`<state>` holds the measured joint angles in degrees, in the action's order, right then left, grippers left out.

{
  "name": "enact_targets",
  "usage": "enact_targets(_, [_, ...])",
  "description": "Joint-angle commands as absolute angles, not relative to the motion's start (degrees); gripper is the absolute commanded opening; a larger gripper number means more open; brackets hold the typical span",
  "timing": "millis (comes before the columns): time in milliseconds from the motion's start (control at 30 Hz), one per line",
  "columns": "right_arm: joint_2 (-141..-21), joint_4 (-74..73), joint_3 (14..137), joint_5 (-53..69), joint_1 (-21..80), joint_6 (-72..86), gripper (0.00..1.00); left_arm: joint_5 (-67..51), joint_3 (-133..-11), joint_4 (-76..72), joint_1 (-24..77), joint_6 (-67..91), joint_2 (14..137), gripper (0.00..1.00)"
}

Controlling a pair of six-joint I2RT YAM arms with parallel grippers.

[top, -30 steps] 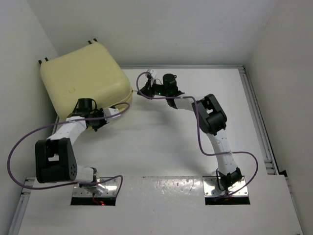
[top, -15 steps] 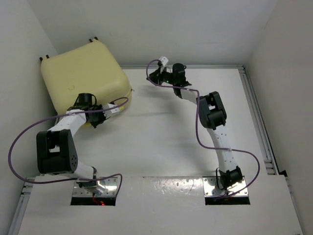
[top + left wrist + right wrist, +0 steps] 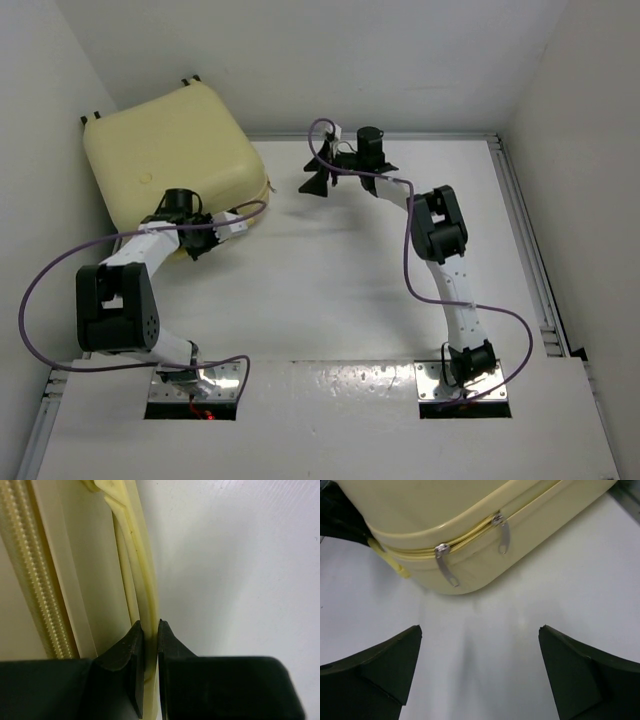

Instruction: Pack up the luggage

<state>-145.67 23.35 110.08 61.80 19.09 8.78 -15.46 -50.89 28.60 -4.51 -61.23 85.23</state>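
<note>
White table (image 3: 330, 290), white walls. Luggage (image 3: 170, 150) at far-left corner, lid down. Left gripper (image 3: 149, 630) pinched narrow on cream strap (image 3: 145, 580) at shell side. Right gripper (image 3: 480, 630) spread wide, empty, near zipper pulls (image 3: 447, 570). Judged step: zipping shut. Next: centre jaws over one pull, close.

Overhead camera looks down; both wrist cameras closely face luggage (image 3: 170, 150).

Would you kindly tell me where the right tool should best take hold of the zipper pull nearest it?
Probably its free lower end: the zipper pull sticks out from the suitcase shell, fixed only at the top. Come from the table side, where the open right tool faces it, pinching the tab's narrow edges.
</note>
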Motion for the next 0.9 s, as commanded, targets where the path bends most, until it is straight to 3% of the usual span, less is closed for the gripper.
enact_targets(0, [-139.85, 23.03, 107.68, 65.22, 21.62, 4.68, 1.00, -12.13, -47.73, 27.07, -2.82, -66.18, 87.98, 0.00])
enact_targets(100, [-138.35, 21.20, 105.21, 63.73, 23.46, -2.25, 0.97, -11.60, -45.54, 27.60, -2.81, -66.71, 85.70, 0.00])
enact_targets(200, [-136.06, 27.84, 98.20, 53.04, 26.53, -5.62, 0.85, -11.60, -45.00, 27.60, -2.29, -64.70, 84.30, 0.00])
enact_targets(233, [-135.97, 29.86, 97.22, 50.65, 26.98, -5.71, 0.77, -11.60, -44.30, 27.60, -2.29, -64.69, 84.29, 0.00])
enact_targets(400, [-136.32, 37.44, 95.01, 33.06, 30.23, -9.13, 0.64, -10.99, -41.75, 27.60, -2.29, -62.76, 81.39, 0.00])
enact_targets(667, [-134.91, 49.21, 86.40, 13.47, 35.33, -15.99, 0.66, -11.60, -38.59, 27.60, -3.51, -64.33, 78.32, 0.00])
enact_targets(867, [-135.96, 57.03, 83.93, 5.63, 39.72, -21.18, 0.65, -13.45, -37.53, 24.09, -6.67, -65.48, 79.36, 0.00])
